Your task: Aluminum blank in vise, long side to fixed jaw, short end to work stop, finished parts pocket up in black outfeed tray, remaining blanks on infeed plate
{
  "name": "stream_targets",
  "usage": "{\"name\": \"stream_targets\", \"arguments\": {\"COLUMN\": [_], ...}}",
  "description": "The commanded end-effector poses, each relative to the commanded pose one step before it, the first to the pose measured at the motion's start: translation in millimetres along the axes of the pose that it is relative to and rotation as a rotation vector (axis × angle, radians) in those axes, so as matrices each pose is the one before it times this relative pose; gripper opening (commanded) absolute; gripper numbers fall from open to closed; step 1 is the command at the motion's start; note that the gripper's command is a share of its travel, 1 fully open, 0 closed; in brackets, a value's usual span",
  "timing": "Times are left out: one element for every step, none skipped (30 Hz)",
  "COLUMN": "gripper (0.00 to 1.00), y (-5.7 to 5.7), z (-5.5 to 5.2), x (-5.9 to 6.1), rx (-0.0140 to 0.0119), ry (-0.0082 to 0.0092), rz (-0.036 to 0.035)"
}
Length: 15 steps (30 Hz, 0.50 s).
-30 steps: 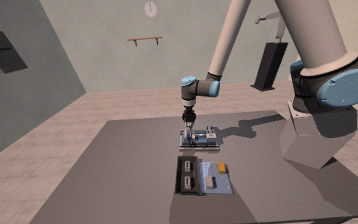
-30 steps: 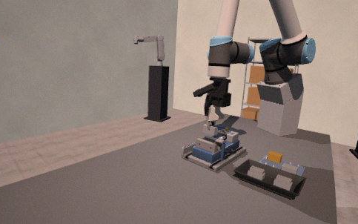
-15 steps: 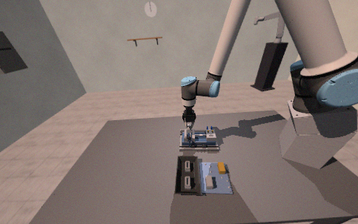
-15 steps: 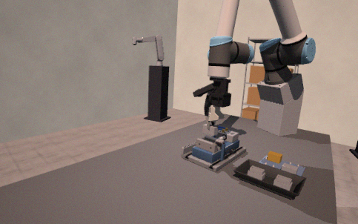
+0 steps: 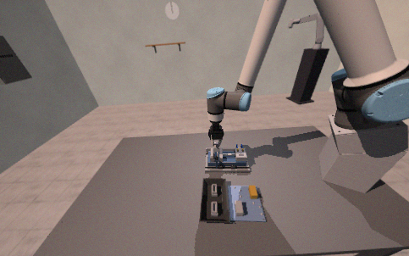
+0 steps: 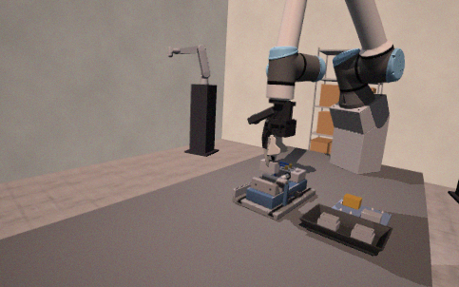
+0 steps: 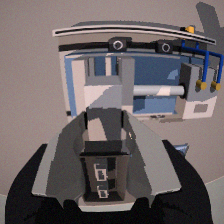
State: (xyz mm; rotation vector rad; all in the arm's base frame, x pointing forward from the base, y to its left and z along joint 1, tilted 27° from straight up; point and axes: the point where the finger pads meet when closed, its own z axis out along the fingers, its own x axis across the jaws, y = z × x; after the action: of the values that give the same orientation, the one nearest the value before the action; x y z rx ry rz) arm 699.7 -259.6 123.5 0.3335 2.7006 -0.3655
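My gripper (image 5: 216,147) (image 6: 271,160) (image 7: 104,112) is shut on a gray blank (image 6: 269,166) (image 7: 103,96). It holds the blank over the gap between the jaws of the open vise (image 5: 231,164) (image 6: 260,197) (image 7: 152,65), near the fixed jaw (image 7: 78,86). How far the blank is above the low bars is hard to tell, and its near end is hidden by the fingers. Two finished parts (image 5: 214,189) (image 6: 363,233) lie pocket up in the black outfeed tray (image 5: 206,199) (image 6: 339,236). A yellow brass blank (image 5: 253,192) (image 6: 352,201) and another gray blank (image 5: 240,208) (image 6: 372,216) lie on the infeed plate (image 5: 251,214).
The moving jaw (image 7: 126,86) stands beside the held blank, joined by a rod (image 7: 157,90) to the block with blue hoses (image 7: 196,100). A long rail (image 7: 130,30) runs along one side of the vise. The tray and infeed plate stand side by side in front of the vise.
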Motion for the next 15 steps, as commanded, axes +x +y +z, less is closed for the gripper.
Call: {"name": "stream_targets", "arguments": {"gripper": [0.0, 0.0, 0.0, 0.0, 0.0, 0.0, 0.0, 0.0, 0.0, 0.0, 0.0, 0.0, 0.0, 0.0, 0.0], "y": [-0.07, 0.0, 0.0, 0.0, 0.0, 0.0, -0.01, -0.01, -0.01, -0.01, -0.01, -0.01, -0.01, -0.01, -0.01], "z": [-0.47, 0.11, 0.14, 0.18, 0.21, 0.25, 0.29, 0.32, 0.36, 0.4, 0.44, 0.47, 0.51, 0.54, 0.57], "x": [-0.65, 0.0, -0.01, -0.01, -0.01, -0.01, -0.01, -0.01, -0.01, -0.02, -0.02, -0.02, -0.02, -0.02, -0.02], "rx": [0.00026, 0.0, 0.0, 0.0, 0.0, 0.0, 0.0, 0.0, 0.0, 0.0, 0.0, 0.0, -0.00001, -0.00001, 0.0], "ry": [-0.00135, 0.0, 0.00001, 0.00001, 0.00001, 0.00001, 0.00001, 0.00001, 0.00001, 0.00002, 0.00002, 0.00002, 0.00002, 0.00002, 0.00001], "rz": [-0.00005, 0.0, 0.0, 0.0, 0.0, 0.0, 0.0, 0.0, 0.0, 0.0, 0.0, 0.0, 0.0, 0.0, 0.0]}}
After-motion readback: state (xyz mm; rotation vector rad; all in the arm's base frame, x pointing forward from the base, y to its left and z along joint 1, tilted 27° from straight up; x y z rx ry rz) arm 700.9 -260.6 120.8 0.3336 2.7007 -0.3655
